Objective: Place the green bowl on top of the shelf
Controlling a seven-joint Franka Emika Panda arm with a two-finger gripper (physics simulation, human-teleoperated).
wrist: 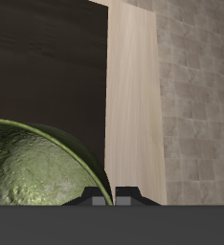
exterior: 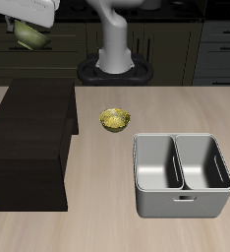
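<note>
The green bowl [exterior: 29, 35] hangs in my gripper [exterior: 31, 28] high above the back end of the shelf [exterior: 30, 138], well clear of its flat dark top. In the wrist view the bowl's olive mottled inside [wrist: 33, 172] fills the near field, with its rim pinched between my fingertips [wrist: 93, 199]. The shelf's dark top [wrist: 47, 67] lies below it, beside the pale table. The gripper is shut on the bowl's rim.
A yellow-gold bowl [exterior: 114, 120] sits on the table beside the shelf. A grey two-compartment metal bin [exterior: 182, 173] stands nearer the table's front edge. The robot's base [exterior: 115, 61] is at the back.
</note>
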